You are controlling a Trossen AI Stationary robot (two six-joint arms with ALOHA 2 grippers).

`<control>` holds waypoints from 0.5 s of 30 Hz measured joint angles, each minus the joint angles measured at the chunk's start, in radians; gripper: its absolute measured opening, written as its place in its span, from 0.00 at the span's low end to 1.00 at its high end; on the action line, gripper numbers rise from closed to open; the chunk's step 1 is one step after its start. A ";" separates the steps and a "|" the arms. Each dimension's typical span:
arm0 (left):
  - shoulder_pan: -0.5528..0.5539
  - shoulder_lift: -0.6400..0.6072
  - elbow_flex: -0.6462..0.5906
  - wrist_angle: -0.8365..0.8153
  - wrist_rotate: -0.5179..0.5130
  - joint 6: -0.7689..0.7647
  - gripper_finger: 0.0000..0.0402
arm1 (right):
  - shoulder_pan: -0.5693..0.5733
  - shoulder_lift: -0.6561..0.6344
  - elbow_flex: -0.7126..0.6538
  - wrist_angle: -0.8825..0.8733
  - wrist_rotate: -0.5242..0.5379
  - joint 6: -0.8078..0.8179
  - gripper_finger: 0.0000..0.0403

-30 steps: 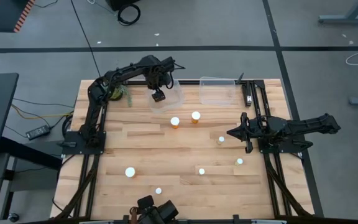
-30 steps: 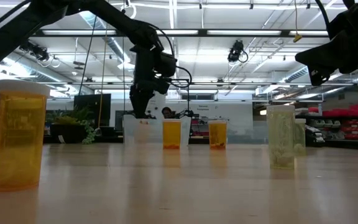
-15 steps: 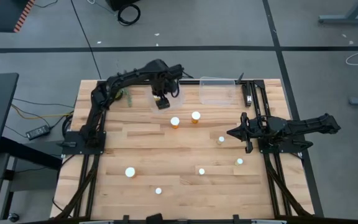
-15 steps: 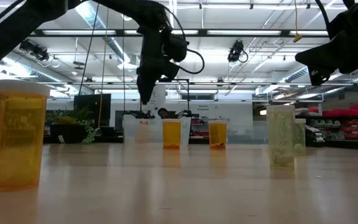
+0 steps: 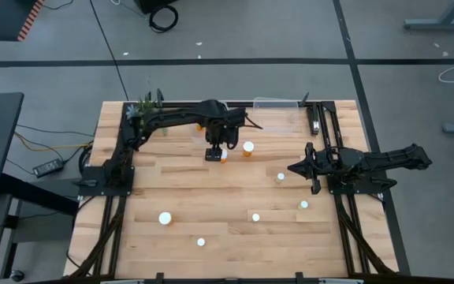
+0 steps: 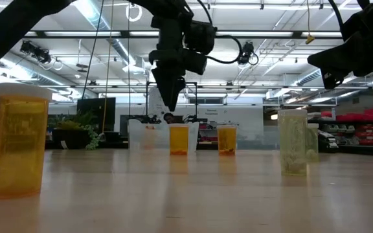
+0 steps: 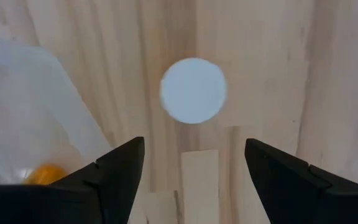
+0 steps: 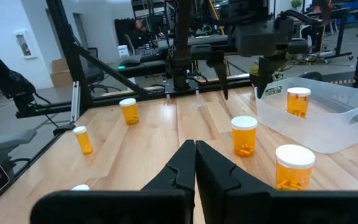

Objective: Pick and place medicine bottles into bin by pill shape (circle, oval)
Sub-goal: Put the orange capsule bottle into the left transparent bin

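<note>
Risk for you: left gripper [image 5: 213, 154] hangs wide open, empty, directly above a white-capped medicine bottle [image 7: 193, 90] beside the clear bin [image 7: 23, 118]. Descend off-centre and a finger could topple it. Right gripper [image 5: 309, 169] waits closed.

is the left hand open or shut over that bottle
Open. The left hand shows its two fingers spread wide, above an upright bottle's white cap.
</note>
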 joint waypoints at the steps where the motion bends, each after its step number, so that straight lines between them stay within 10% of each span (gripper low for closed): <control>1: -0.005 0.000 0.000 0.001 0.000 0.000 0.71 | 0.000 0.000 0.000 0.000 0.000 0.000 0.05; 15: -0.064 0.047 0.000 0.095 -0.013 0.001 0.71 | 0.000 0.000 0.000 0.000 0.000 0.000 0.05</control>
